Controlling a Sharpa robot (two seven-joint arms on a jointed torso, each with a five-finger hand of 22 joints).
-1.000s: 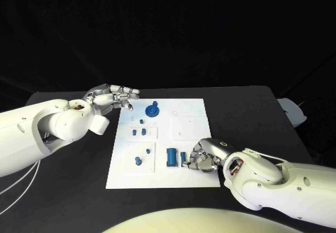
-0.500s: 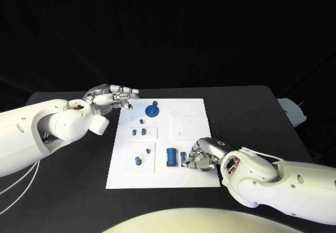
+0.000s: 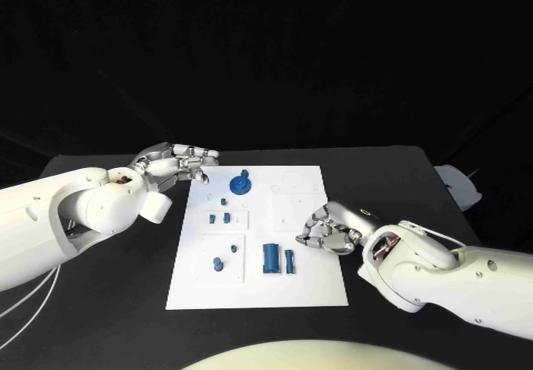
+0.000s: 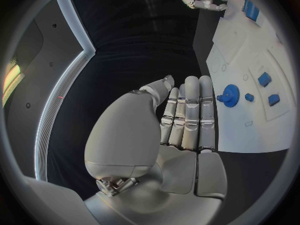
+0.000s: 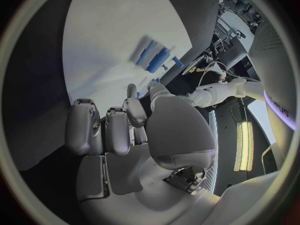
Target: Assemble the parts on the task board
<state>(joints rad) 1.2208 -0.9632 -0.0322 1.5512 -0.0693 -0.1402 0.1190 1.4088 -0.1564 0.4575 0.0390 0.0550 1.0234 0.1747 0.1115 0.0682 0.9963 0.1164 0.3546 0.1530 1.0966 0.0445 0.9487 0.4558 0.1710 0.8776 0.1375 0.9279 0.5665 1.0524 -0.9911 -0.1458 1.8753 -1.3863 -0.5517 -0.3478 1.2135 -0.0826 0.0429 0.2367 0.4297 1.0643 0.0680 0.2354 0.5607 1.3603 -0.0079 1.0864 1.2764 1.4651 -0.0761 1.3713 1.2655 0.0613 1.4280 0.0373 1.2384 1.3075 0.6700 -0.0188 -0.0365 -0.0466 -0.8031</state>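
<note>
The task board lies flat in the middle of the black table, a white plate with shallow outlined recesses and small blue parts scattered over it. Judging by how things lie, the assembly is at an early stage: a round blue wheel-like part sits near the far end of the board, two small blue blocks rest in a recess below it, two more small pieces lie in the near left recess, and a thick blue bar with a thinner bar just beside it lies near the board's near end. The outlined recesses on the board's right side look unfilled, so most of the fitting seems left to do. The left hand hovers off the board's far left corner, fingers straight and close together in the wrist view, holding nothing. The right hand sits over the board's right edge, near the two bars, its fingers curled inward; no blue piece shows within them, and it appears to hold nothing.
</note>
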